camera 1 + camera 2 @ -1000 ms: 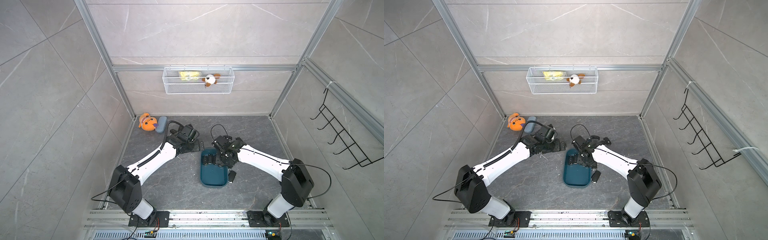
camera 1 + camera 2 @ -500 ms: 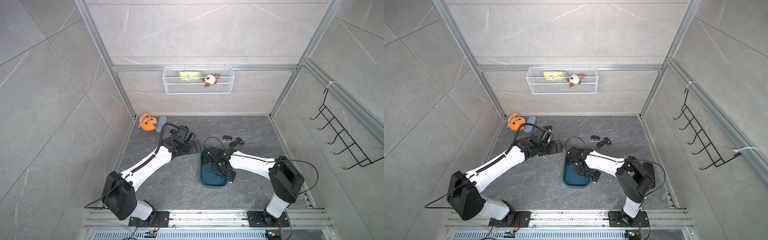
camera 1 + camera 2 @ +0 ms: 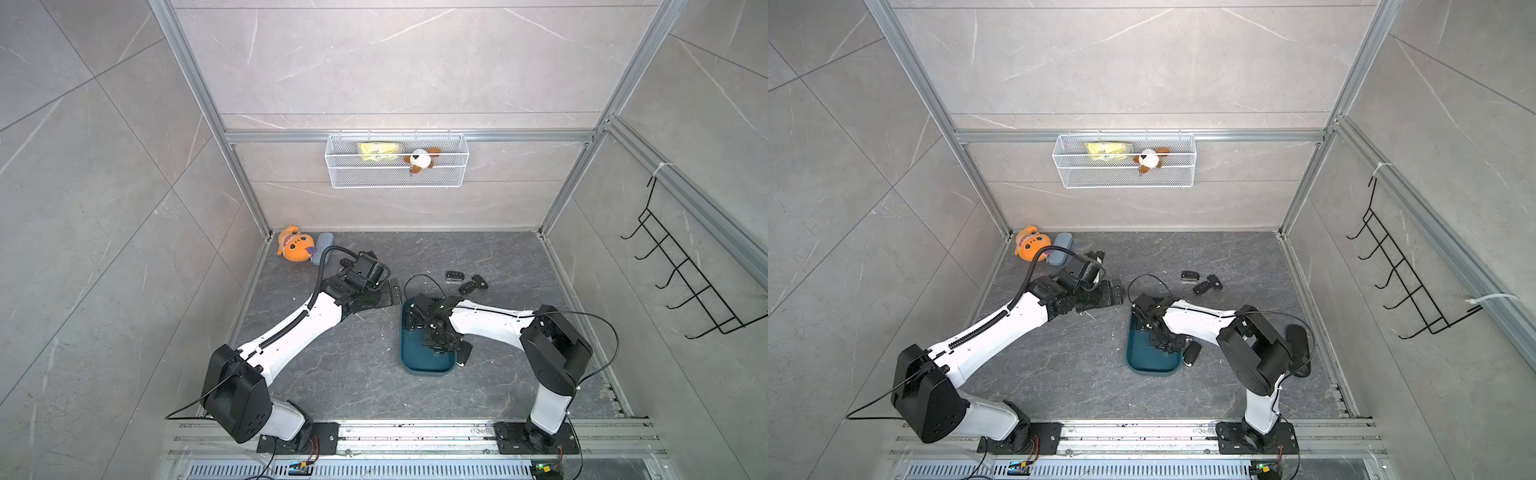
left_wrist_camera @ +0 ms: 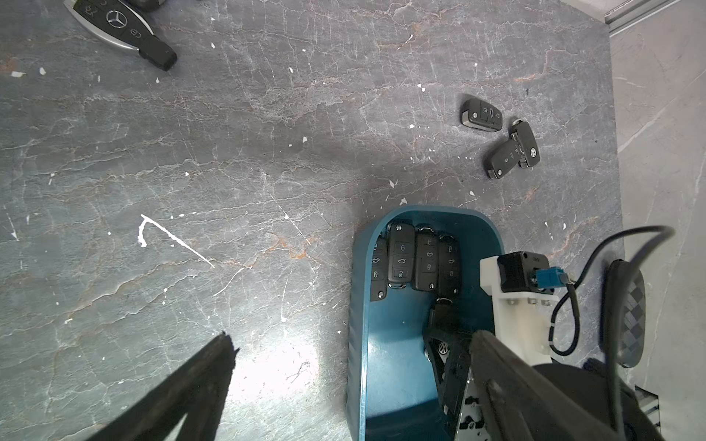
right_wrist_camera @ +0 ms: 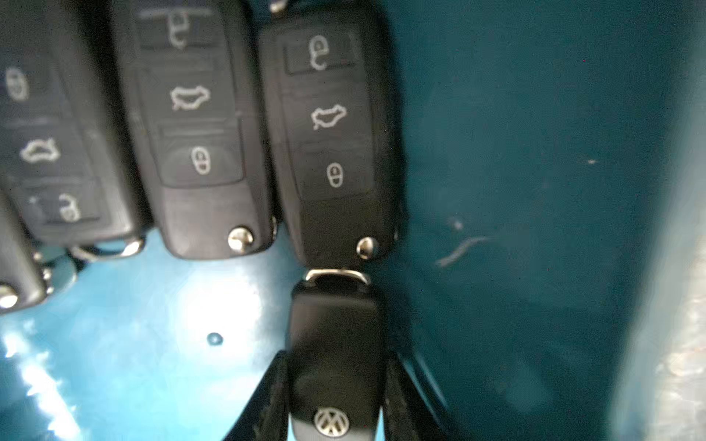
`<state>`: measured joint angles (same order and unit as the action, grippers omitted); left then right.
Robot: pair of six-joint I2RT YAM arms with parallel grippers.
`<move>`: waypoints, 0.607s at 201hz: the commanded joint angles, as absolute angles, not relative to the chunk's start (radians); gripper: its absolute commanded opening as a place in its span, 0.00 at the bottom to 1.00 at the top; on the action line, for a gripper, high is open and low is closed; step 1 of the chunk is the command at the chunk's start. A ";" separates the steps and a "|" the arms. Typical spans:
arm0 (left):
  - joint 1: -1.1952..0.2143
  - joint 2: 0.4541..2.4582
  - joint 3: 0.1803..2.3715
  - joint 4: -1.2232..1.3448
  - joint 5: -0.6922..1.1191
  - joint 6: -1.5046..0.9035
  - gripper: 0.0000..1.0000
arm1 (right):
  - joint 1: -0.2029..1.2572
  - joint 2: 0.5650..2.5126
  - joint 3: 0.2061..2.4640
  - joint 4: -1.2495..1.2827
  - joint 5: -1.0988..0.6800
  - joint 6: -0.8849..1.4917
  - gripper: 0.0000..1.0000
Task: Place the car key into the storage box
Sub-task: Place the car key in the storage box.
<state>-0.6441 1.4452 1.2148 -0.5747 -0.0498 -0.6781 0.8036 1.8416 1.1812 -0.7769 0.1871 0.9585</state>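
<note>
Your right hand [image 5: 336, 366] is squeezing the car key [image 5: 336, 324] inside the storage box [image 5: 535, 152]; pushing forward is risking knocking the lined-up keys [image 5: 198, 133]

The storage box [image 3: 424, 363] was plain dark teal. The car key [image 5: 336, 362] with the badge was black, its round emblem silver. The other keys [image 5: 198, 133] in the box were black with pale outline symbols. The worktop [image 3: 353, 374] was dark grey stone with thin pale veins and white flecks. At the far left, the soft toy [image 3: 296, 249] was orange and the case [image 3: 325, 240] pale blue. The basket [image 3: 395, 183] was white mesh.
</note>
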 commanded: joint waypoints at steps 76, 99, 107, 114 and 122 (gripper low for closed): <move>-0.635 1.427 1.223 -0.571 -0.035 -0.680 1.00 | 0.774 1.881 1.216 -0.816 0.227 0.954 0.33; -0.635 1.430 1.225 -0.571 -0.032 -0.681 1.00 | 0.773 1.881 1.218 -0.820 0.227 0.951 0.38; -0.634 1.431 1.226 -0.571 -0.031 -0.679 1.00 | 0.774 1.880 1.218 -0.820 0.227 0.951 0.41; -0.634 1.433 1.227 -0.572 -0.031 -0.679 1.00 | 0.773 1.878 1.217 -0.822 0.227 0.951 0.43; -0.634 1.433 1.227 -0.569 -0.030 -0.679 1.00 | 0.774 1.878 1.218 -0.823 0.228 0.951 0.46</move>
<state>-0.6388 1.4452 1.2148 -0.5747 -0.0456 -0.6781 0.7788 1.8591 1.2045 -0.7876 0.1989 0.9501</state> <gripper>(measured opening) 0.999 0.425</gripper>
